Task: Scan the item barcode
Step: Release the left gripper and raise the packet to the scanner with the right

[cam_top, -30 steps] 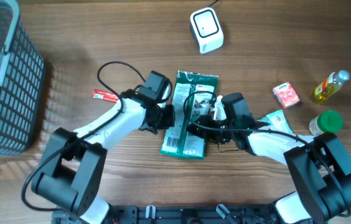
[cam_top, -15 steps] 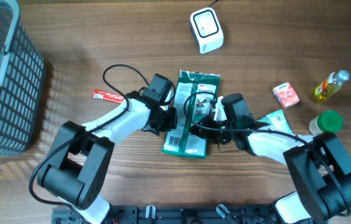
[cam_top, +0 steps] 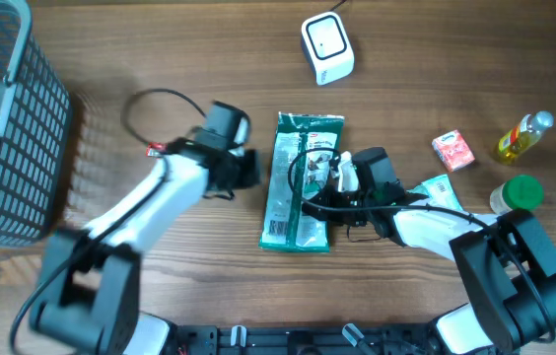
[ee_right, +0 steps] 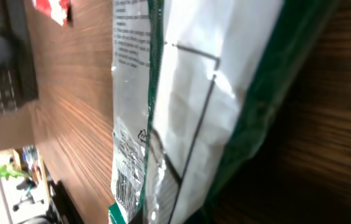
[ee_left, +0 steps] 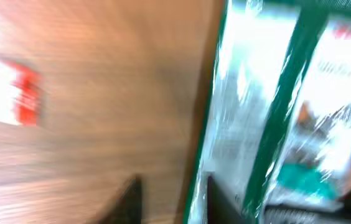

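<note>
The item is a green and white foil packet (cam_top: 296,182) lying flat in the middle of the table, its barcode (cam_top: 274,229) at the near left corner. The white scanner (cam_top: 327,46) stands at the far edge, apart from it. My left gripper (cam_top: 250,168) hovers just left of the packet. In the blurred left wrist view its fingers (ee_left: 132,199) stand apart over bare wood, with the packet's edge (ee_left: 203,143) beside the right one. My right gripper (cam_top: 319,194) is shut on the packet's right side. In the right wrist view the packet (ee_right: 206,93) fills the middle of the frame, barcode (ee_right: 124,186) low.
A grey basket (cam_top: 2,128) stands at the far left. A small red and white sachet (cam_top: 165,150) lies left of my left arm. At the right are a pink box (cam_top: 452,150), a yellow bottle (cam_top: 522,136) and a green-lidded jar (cam_top: 521,191).
My left gripper let go of the packet's left edge and drew back to the left. My right gripper closed on the packet's right side. The packet shifted only slightly.
</note>
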Motion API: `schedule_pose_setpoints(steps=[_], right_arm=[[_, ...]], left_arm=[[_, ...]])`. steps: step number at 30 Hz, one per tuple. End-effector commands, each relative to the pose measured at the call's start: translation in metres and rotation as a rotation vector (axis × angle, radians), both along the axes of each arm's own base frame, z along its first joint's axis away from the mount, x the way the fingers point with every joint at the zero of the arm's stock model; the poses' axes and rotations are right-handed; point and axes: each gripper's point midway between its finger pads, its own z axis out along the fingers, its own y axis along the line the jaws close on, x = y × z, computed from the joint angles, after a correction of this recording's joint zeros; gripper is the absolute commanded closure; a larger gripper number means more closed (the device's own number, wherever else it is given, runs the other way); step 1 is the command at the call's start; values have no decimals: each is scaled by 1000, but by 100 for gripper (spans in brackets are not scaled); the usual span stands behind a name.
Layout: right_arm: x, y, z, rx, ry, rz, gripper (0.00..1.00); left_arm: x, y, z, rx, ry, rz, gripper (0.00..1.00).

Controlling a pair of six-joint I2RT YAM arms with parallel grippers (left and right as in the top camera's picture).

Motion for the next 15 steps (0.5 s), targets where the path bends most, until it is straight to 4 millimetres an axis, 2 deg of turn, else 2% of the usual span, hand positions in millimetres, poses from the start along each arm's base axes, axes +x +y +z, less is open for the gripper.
schedule_pose_setpoints(steps=[1, 2, 4, 7, 8, 12, 13, 15], right_arm=[[2, 5, 26, 33, -154, 100, 96], [4, 4, 33, 28, -181, 106, 96], [8, 2, 56, -19, -265, 160, 96], [15, -11, 87, -162, -329, 228, 96], [18, -21, 114, -262, -373, 288, 96], [32, -40, 183, -487, -525, 413, 96], [31, -36, 212, -522, -633, 514, 96], [26, -29, 243, -550, -774, 651, 96]], left_arm=[[29, 42, 41, -2, -130, 133, 22], [32, 50, 44, -2, -136, 155, 0], [35, 64, 44, 0, -138, 195, 0], [36, 68, 44, 1, -138, 204, 0], [36, 68, 44, 1, -138, 204, 0], [36, 68, 44, 1, -138, 204, 0], [36, 68, 44, 1, -138, 204, 0], [36, 68, 44, 1, -138, 204, 0]])
